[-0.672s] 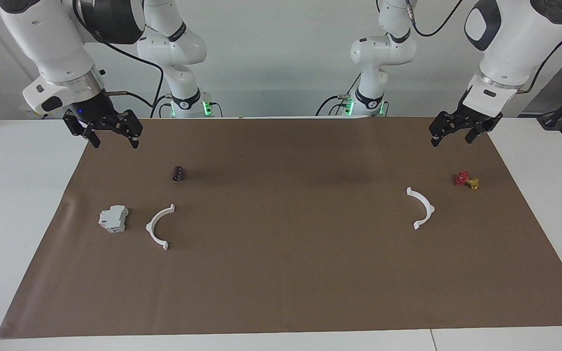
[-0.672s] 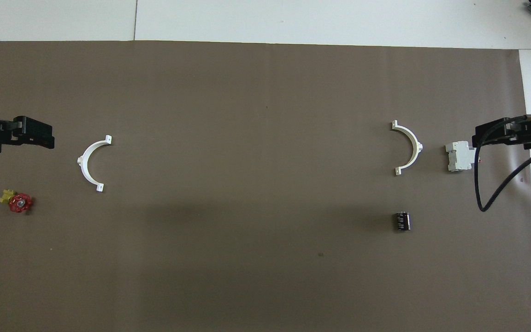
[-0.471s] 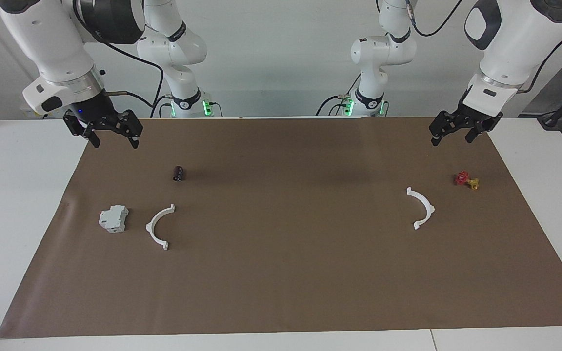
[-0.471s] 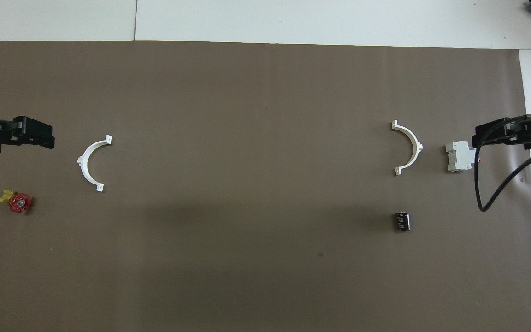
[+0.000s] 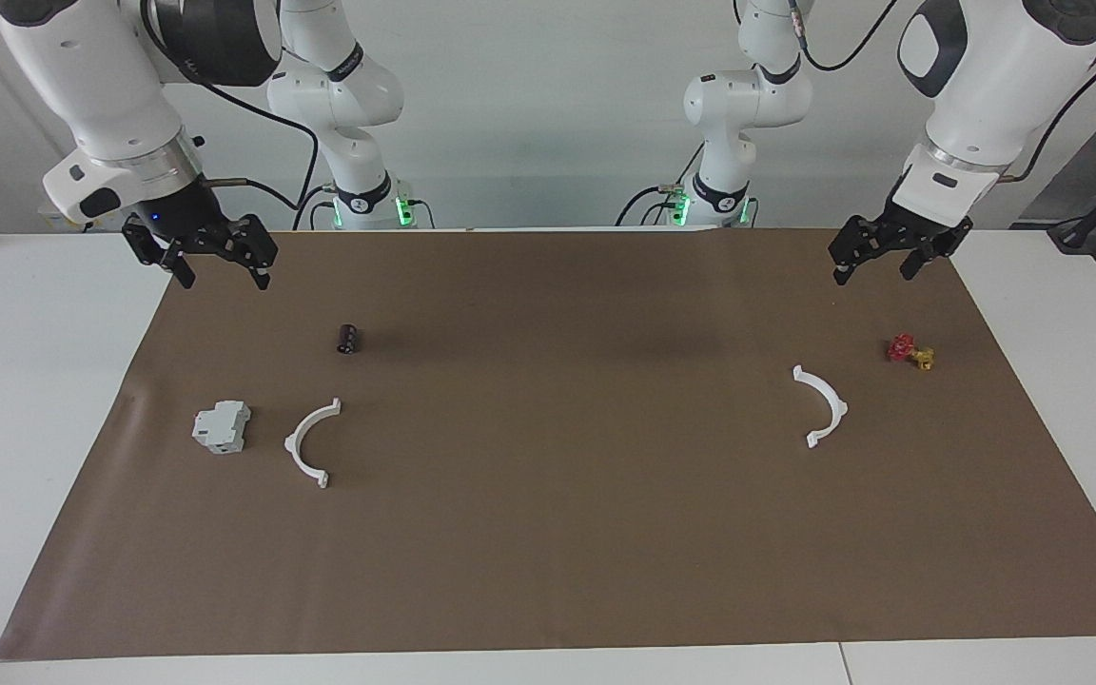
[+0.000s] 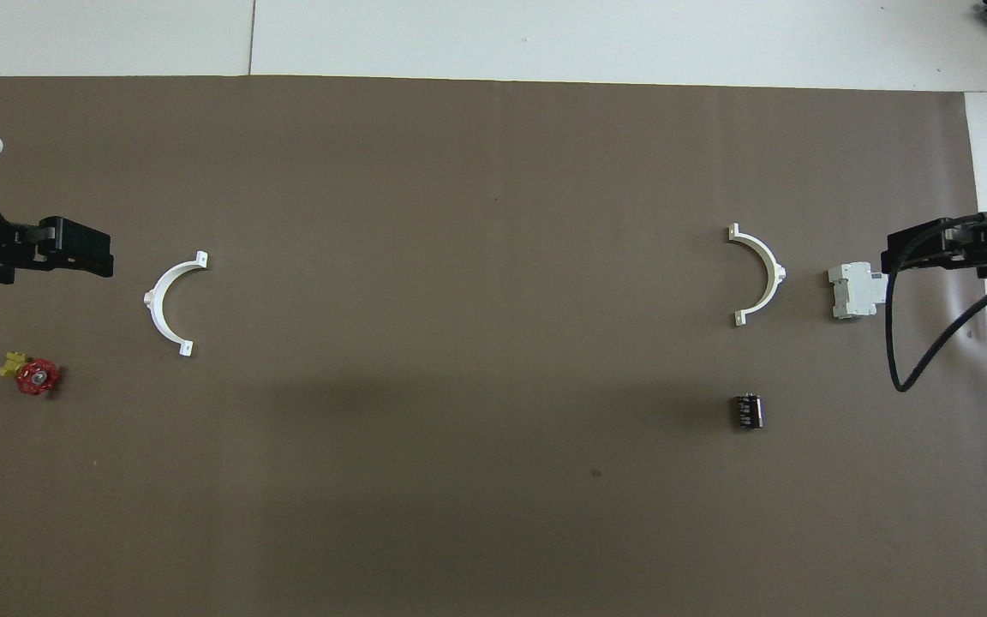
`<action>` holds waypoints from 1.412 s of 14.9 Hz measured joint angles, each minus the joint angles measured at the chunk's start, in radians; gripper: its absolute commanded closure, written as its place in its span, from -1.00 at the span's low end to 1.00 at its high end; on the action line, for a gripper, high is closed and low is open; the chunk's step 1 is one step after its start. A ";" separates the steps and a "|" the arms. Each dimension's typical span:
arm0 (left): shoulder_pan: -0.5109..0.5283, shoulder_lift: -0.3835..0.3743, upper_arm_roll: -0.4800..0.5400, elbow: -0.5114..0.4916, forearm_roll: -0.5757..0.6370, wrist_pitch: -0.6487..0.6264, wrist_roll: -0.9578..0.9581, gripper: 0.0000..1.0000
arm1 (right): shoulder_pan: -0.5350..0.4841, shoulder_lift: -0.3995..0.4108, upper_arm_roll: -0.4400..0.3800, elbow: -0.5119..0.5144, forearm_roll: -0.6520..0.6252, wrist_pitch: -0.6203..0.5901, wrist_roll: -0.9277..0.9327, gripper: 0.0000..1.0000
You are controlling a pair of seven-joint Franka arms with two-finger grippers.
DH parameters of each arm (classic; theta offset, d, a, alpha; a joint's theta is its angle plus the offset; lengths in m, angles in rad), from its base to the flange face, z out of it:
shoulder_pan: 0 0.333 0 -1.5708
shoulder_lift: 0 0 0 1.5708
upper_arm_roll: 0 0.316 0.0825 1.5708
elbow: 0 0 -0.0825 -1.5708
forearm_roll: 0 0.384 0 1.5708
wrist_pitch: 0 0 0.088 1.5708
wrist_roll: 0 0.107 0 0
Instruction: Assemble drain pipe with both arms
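The drain pipe lies as two separate white half-rings flat on the brown mat. One half-ring (image 5: 838, 407) (image 6: 153, 300) is toward the left arm's end, the other half-ring (image 5: 294, 440) (image 6: 774, 272) toward the right arm's end. My left gripper (image 5: 871, 276) (image 6: 82, 257) hangs open and empty in the air over the mat's end by its own half-ring. My right gripper (image 5: 225, 281) (image 6: 909, 253) hangs open and empty over the other end of the mat. Neither gripper touches anything.
A grey-white boxy block (image 5: 222, 426) (image 6: 853, 290) sits beside the right arm's half-ring. A small black cylinder (image 5: 348, 338) (image 6: 747, 410) lies nearer to the robots than that ring. A red and yellow valve (image 5: 910, 351) (image 6: 31, 374) lies at the left arm's end. The brown mat (image 5: 548, 533) covers the white table.
The left gripper has drifted a little toward the middle of the table. The right gripper and all the objects have stayed in place.
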 measured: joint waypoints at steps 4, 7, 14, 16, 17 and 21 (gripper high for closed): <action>0.000 0.000 0.000 0.000 0.000 0.000 0.000 -1.00 | 0.000 -0.002 0.000 -0.087 0.003 0.140 -0.004 -1.00; 0.000 -0.002 -0.001 0.000 0.000 0.000 0.000 -1.00 | 0.000 0.034 0.000 -0.223 0.004 0.333 -0.042 -1.00; 0.000 -0.004 -0.001 0.000 0.000 0.000 0.000 -1.00 | -0.022 0.231 -0.002 -0.325 0.116 0.637 -0.194 -1.00; 0.000 -0.004 -0.001 0.000 0.000 0.000 0.000 -1.00 | -0.030 0.261 -0.002 -0.356 0.120 0.711 -0.242 -1.00; 0.000 -0.004 -0.001 0.000 0.000 0.000 0.000 -1.00 | -0.030 0.271 -0.002 -0.371 0.120 0.743 -0.252 -1.00; 0.000 -0.004 -0.001 0.000 0.000 0.000 0.000 -1.00 | -0.030 0.283 -0.001 -0.416 0.120 0.784 -0.273 -1.00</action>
